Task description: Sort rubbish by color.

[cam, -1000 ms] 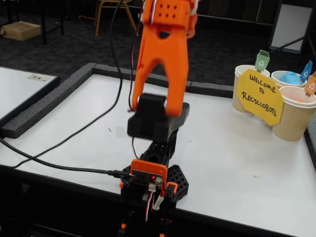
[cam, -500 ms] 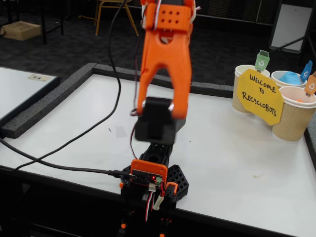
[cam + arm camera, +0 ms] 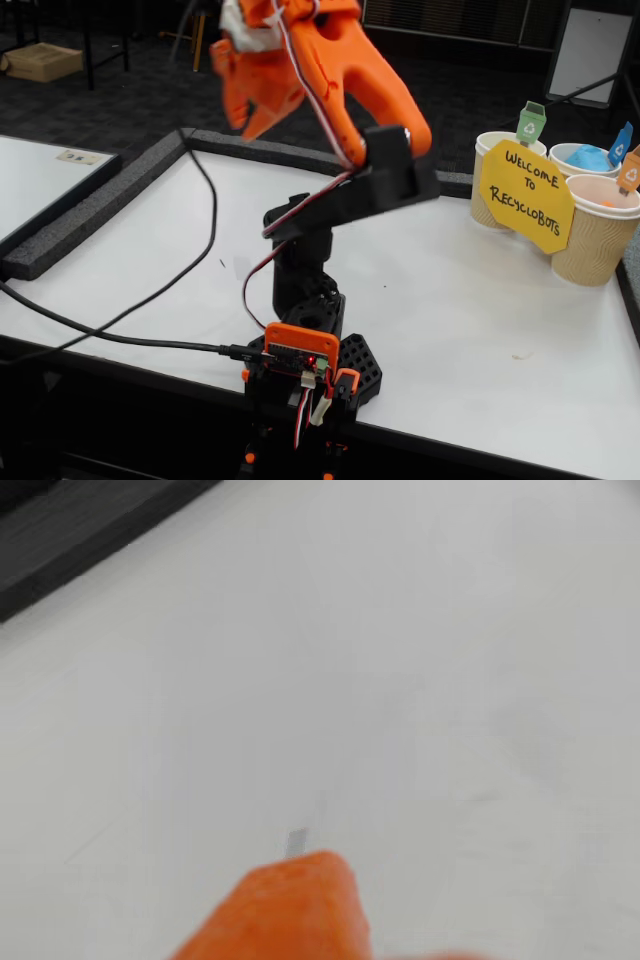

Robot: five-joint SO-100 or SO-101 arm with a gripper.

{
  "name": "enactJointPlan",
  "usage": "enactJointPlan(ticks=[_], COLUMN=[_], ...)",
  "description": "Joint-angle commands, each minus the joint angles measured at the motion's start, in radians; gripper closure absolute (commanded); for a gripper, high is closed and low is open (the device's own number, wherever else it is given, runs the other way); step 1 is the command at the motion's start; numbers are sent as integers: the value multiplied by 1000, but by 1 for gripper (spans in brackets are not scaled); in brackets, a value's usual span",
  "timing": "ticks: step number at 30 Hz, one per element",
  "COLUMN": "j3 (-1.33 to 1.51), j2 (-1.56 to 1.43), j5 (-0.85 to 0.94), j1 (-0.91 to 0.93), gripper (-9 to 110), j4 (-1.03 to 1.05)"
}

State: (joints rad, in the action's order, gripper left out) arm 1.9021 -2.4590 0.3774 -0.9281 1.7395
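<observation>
A light blue wad of rubbish (image 3: 584, 158) lies inside the middle paper cup at the right of the fixed view. A faint orange patch (image 3: 604, 201) shows inside the nearest cup; I cannot tell what it is. My orange gripper (image 3: 252, 115) hangs blurred high above the table's left half, far from the cups, with nothing visible in it. Its jaws cannot be made out there. In the wrist view only one orange finger (image 3: 295, 905) pokes in from the bottom over bare white table.
Three beige cups (image 3: 592, 245) with coloured flags and a yellow sign (image 3: 525, 195) stand at the table's right edge. Grey foam (image 3: 90, 215) borders the white table (image 3: 470, 320) at left and back. A black cable (image 3: 110, 325) trails off to the left of the arm's base (image 3: 305, 365).
The arm has folded down from its upright stance. Its black elbow now points right, and the gripper has swung into view at the upper left.
</observation>
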Motion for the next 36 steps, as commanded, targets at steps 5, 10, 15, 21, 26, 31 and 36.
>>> enactJointPlan(ticks=[5,10,15,21,26,31,36], j3=[-40,-34,-20,-17,-20,-14,11], j2=[129,152,149,147,141,141,140], j5=[-2,-11,-17,-17,-17,-17,-17], j1=[-268,-255,-21,416,746,1042,1238], gripper=[101,101,101,101,101,101,101], j4=[0,-9,-66,-123,-138,-114,-67])
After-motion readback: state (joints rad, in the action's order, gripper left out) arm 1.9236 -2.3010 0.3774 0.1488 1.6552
